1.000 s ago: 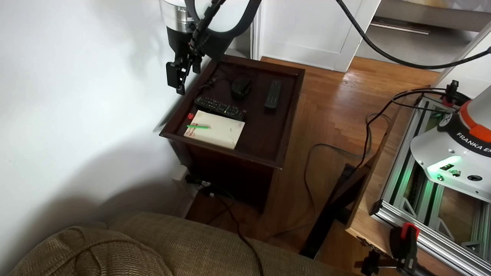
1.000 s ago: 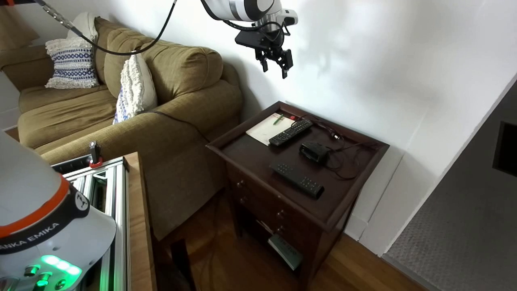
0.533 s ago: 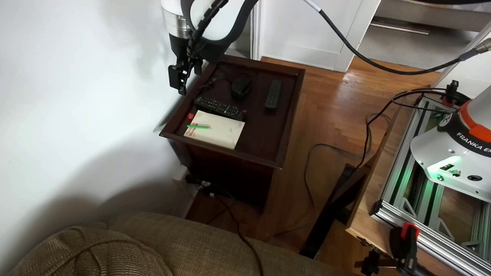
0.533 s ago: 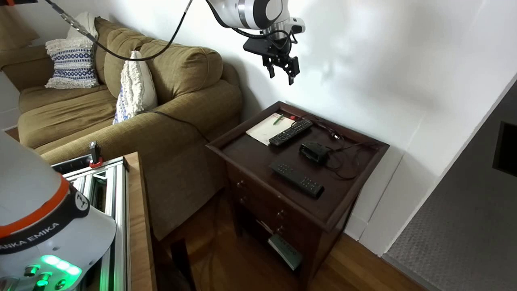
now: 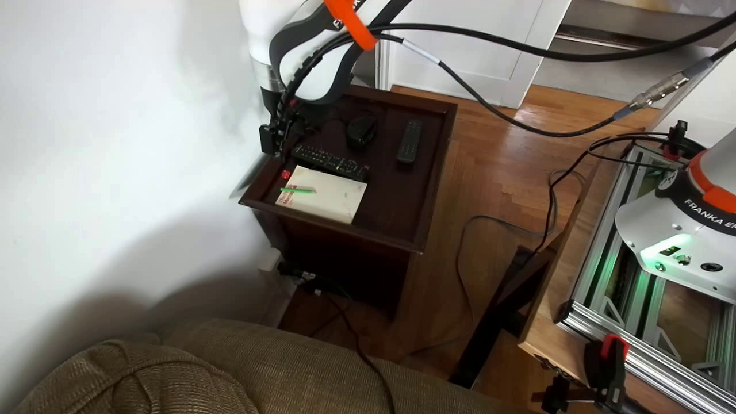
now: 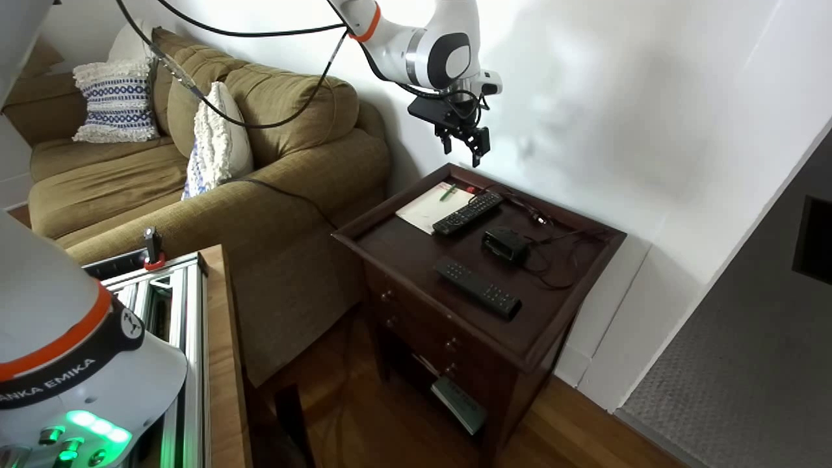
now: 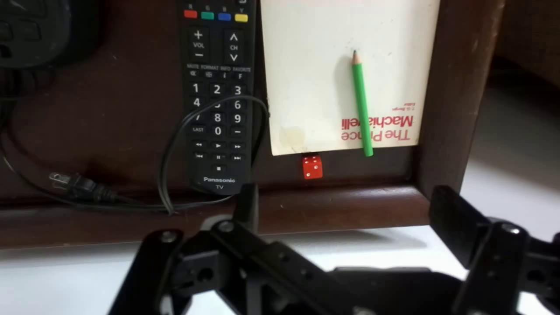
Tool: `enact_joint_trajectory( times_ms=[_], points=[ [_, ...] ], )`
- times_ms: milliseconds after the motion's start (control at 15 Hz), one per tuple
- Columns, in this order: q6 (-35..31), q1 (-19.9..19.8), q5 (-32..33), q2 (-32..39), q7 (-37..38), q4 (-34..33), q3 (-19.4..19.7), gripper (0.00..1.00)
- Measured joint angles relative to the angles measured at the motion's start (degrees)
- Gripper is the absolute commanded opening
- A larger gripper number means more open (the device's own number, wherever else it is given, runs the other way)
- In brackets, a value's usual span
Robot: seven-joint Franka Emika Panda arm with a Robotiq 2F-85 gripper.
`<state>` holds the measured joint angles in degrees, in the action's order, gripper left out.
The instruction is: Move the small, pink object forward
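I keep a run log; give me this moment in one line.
task: move small red cubic die forward | black two-fingered gripper: open, higher than dark-brown wooden nightstand | die: ungrasped, beside flat white paper book

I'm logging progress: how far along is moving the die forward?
Apparently done: some positioning; the gripper hangs open near the table. In hand: nothing; its grasp is empty. Left: probably reaching and moving the die, which lies ungripped on the table beside the book.
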<state>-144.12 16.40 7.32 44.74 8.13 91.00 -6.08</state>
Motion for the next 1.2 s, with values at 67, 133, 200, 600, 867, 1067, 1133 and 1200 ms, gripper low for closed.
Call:
enact_joint_trajectory(
  times_ms=[67,133,200,600,867,1067,1133,1200],
  points=[
    [0.0,0.1,-0.02,1.06,0.0,-1.12,0.0,1.0],
    [0.0,0.2,-0.06,2.05,0.0,-2.22,-0.02,1.0],
    [0.0,0.3,-0.09,3.02,0.0,-3.36,-0.03,1.0],
    [-0.04,0.97,-0.39,8.55,0.0,-9.95,-0.13,1.0],
    [-0.06,1.3,-1.07,12.18,0.0,-13.75,-0.16,1.0],
    [-0.06,1.3,-1.79,14.81,0.0,-16.39,-0.12,1.0],
    [-0.06,1.3,-1.93,15.61,0.0,-17.25,-0.06,1.0],
    [-0.06,1.3,-1.96,16.35,0.0,-18.03,0.02,1.0]
  ],
)
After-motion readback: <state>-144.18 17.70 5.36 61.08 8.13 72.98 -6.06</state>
